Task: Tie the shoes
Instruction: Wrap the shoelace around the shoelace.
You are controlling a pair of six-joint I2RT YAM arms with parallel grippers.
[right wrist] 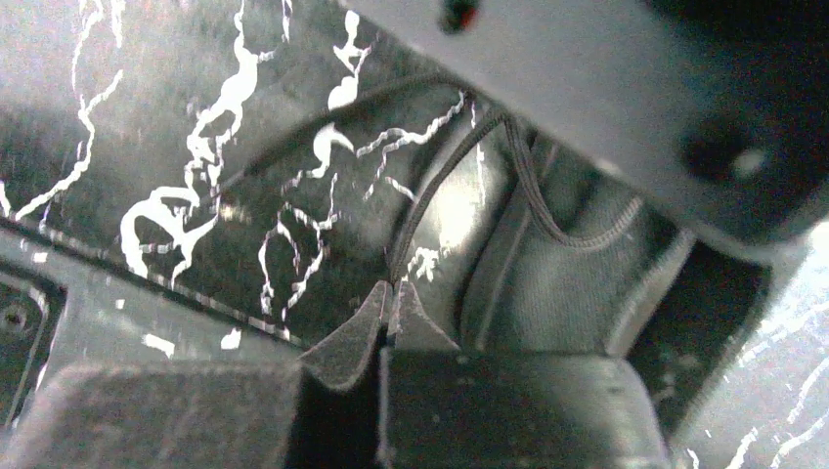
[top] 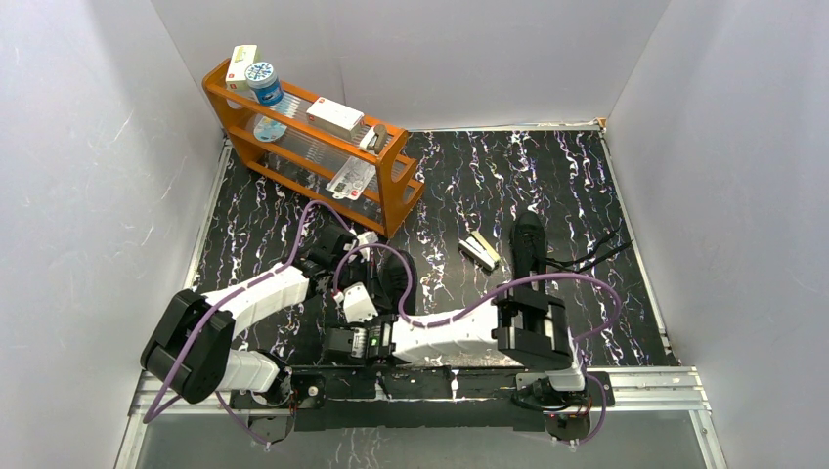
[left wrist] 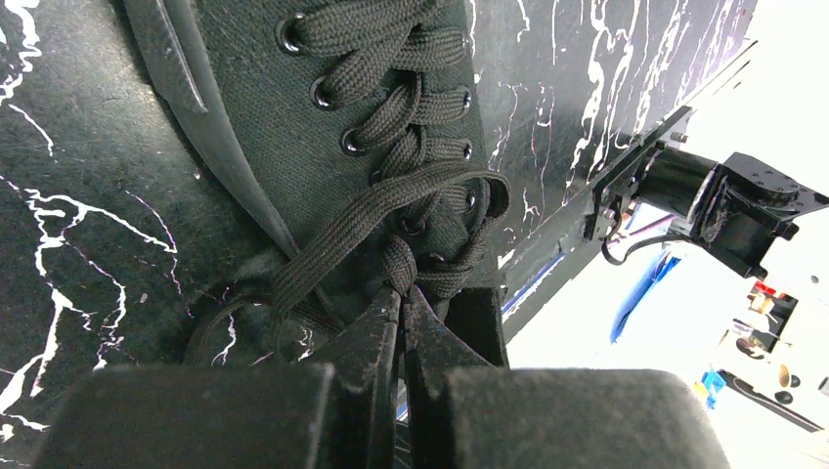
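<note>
Overhead view: first shoe (left wrist: pixel 283 147) lies on the desk (top: pixel 587 186) at lower centre-left, mostly hidden under both wrists. Second shoe (top: pixel 529 244) sits right of centre, toe toward the top of the frame, its loose ends (top: pixel 591 256) splayed to the right and untied. Striped box (top: pixel 479 250) lies just left of it; orange rack (top: pixel 313 147) is at upper left.

Left hand (left wrist: pixel 401 293): fingers together, clamped on the lace (left wrist: pixel 391 195) where two strands cross below the last eyelets. A flat strand sweeps off toward lower left, and a loop arcs over to the right.

Right hand (right wrist: pixel 389 291): fingers together, with a thin strand running up out of the tips. It looks pinched, though this view is blurred.

Handling, as judged:
- The lace is flat woven cord, limp and light, with some grip in the weave. It will hold no shape unless kept taut.
- The canvas upper is soft and the rubber sole stiffer. The shoe looks light enough to slide on the desk if pulled hard.
- Best hold is on the strand near the crossing, pinched across its flat face, with the two pulls opposed.
</note>
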